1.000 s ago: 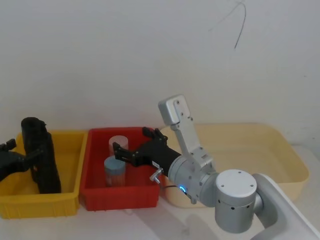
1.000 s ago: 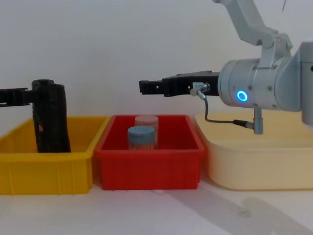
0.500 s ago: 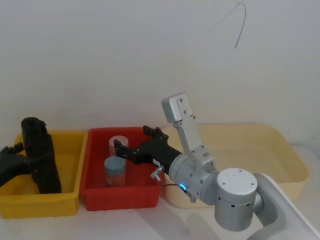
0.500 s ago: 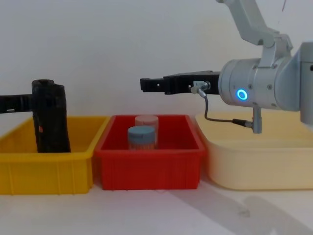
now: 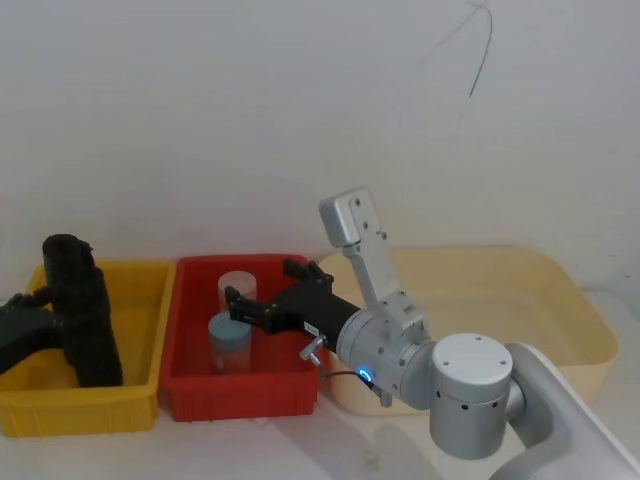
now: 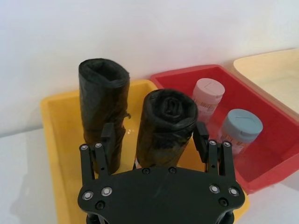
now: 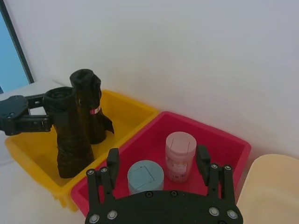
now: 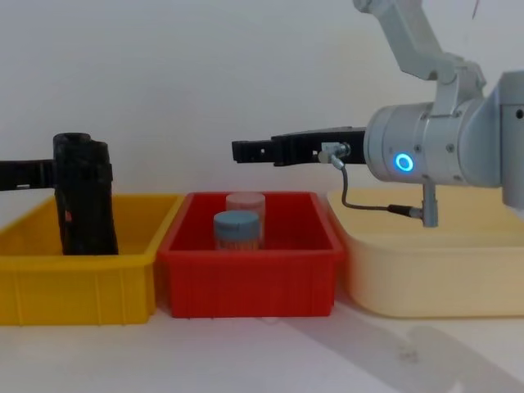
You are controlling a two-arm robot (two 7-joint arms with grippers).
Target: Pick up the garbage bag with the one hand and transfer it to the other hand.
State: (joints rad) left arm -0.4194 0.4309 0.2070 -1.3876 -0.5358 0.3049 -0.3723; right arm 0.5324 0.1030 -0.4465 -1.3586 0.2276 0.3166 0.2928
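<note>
The garbage bag point(image 6: 166, 116) is a plain black roll standing upright in the yellow bin point(image 5: 140, 400), also seen in the right wrist view as the nearer roll point(image 7: 70, 140). My left gripper point(image 6: 154, 137) is open and straddles it near the top, one finger on each side. From the left edge of the head view, the left gripper point(image 5: 55, 312) reaches in to the rolls. My right gripper point(image 5: 262, 285) hovers open above the red bin point(image 5: 240, 395), empty and pointing toward the rolls. It shows the same way in the chest view point(image 8: 237, 151).
A second black roll with a small red mark point(image 7: 88, 105) stands just behind the bag in the same bin. A blue-lidded jar point(image 5: 228, 340) and a pale jar point(image 5: 237, 288) sit in the red bin. A cream tub point(image 5: 560, 300) lies to the right.
My left gripper has sunk slightly beside the rolls and the bag stands as before. The right gripper has barely shifted above the red bin.
</note>
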